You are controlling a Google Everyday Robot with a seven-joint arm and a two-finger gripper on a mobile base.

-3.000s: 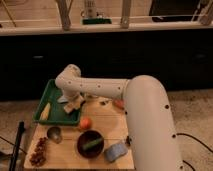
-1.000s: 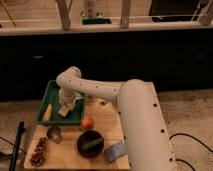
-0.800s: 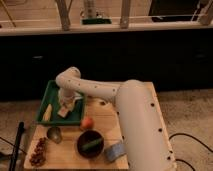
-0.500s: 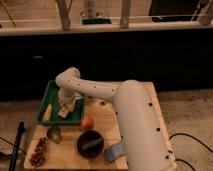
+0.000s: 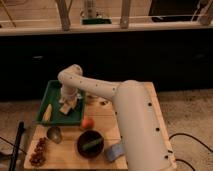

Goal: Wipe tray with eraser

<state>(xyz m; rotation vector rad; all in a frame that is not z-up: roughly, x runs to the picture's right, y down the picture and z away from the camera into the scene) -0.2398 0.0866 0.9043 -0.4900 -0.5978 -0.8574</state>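
The end effector [image 5: 68, 103] reaches down inside the green tray [image 5: 49, 96], shut just over the eraser [image 5: 67, 108] (a yellow corn cob [image 5: 47, 114] lies alongside).

Gripper [image 5: 66, 106] low, fingers closed

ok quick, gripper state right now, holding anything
Gripper: shut, down inside the green tray, just over a pale block that looks like the eraser.
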